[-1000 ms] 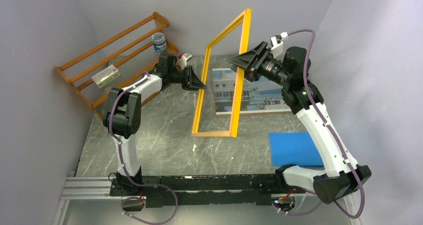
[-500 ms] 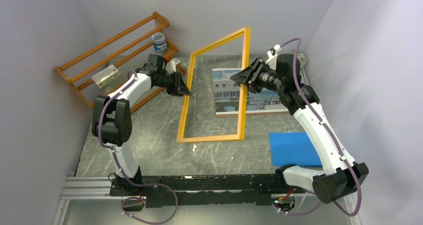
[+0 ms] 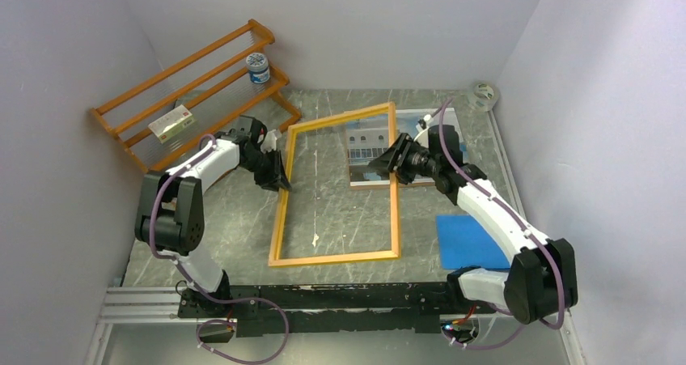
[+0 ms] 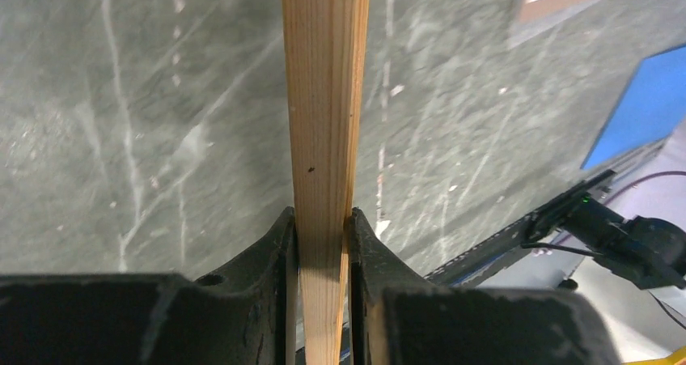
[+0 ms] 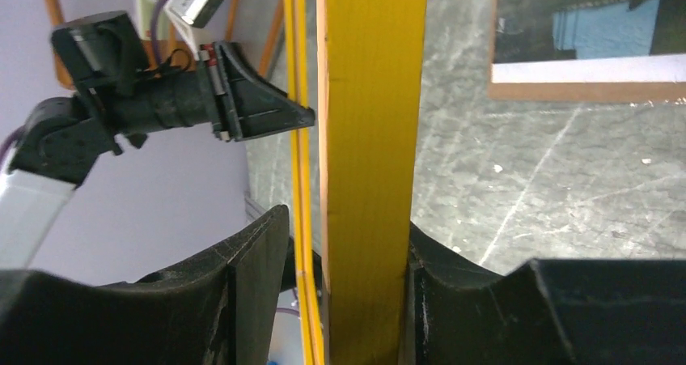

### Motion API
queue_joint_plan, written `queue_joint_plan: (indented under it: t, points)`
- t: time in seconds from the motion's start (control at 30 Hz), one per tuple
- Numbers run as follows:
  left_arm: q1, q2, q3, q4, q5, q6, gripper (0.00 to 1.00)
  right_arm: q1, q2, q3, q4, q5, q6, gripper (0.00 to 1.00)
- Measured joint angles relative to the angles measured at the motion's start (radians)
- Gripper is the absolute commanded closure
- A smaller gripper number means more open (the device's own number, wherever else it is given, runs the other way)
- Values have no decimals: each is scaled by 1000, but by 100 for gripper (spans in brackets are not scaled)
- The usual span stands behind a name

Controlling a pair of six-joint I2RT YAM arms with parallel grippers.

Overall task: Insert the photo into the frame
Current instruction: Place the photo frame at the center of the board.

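Left gripper (image 3: 281, 183) clamped on left rail of frame (image 3: 336, 258); right gripper (image 3: 387, 167) partly open across right rail. Frame held above table (image 3: 243, 219), far end overlapping left part of photo (image 3: 404, 122). Open tabletop leftward to rack (image 3: 186, 82); blue sheet (image 3: 473, 239) near right corner, apart.

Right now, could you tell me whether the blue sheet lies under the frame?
No, the blue sheet lies apart, right of the frame.
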Motion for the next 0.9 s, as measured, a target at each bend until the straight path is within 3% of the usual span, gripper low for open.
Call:
queue_joint_plan:
  t: [0.33,0.53,0.9]
  points:
    - [0,-11,-88,-18,-117,15,97,-1,123,-259,298,-41,0,43]
    - [0,42,-90,-8,-170,13,97,-1,254,-296,401,-52,-11,42]
    - [10,102,-52,-39,-237,23,97,-1,325,-240,318,47,-55,38]
